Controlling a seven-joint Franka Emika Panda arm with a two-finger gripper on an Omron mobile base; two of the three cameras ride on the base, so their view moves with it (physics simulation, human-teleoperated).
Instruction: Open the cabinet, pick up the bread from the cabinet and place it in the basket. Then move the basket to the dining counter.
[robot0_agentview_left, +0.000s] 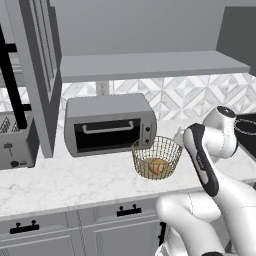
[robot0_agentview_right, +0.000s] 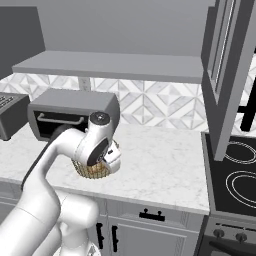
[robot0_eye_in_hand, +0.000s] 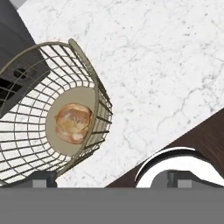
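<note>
The basket (robot0_agentview_left: 156, 157) stands on the marble counter in front of the toaster oven, and the bread (robot0_agentview_left: 157, 167) lies on its tan bottom. In the hand view I look straight down at the bread (robot0_eye_in_hand: 73, 123) inside the basket (robot0_eye_in_hand: 94, 83). My gripper (robot0_eye_in_hand: 113, 179) hangs open above the basket's right wall, one fingertip (robot0_eye_in_hand: 43, 178) over the basket, the other fingertip (robot0_eye_in_hand: 183, 178) outside it. From the right, the gripper (robot0_agentview_right: 114, 161) hovers just over the basket (robot0_agentview_right: 92, 170). Both doors of the cabinet (robot0_agentview_left: 37, 75) (robot0_agentview_right: 225, 75) stand open, its shelf (robot0_agentview_left: 150, 65) bare. The dining counter is out of view.
A toaster oven (robot0_agentview_left: 107, 125) (robot0_agentview_right: 75, 112) stands right behind the basket. A toaster (robot0_agentview_left: 15, 140) sits left of it. The black stove (robot0_agentview_right: 235, 185) adjoins the counter on the right; its burner rings show to the right of my arm. The open doors overhang the counter.
</note>
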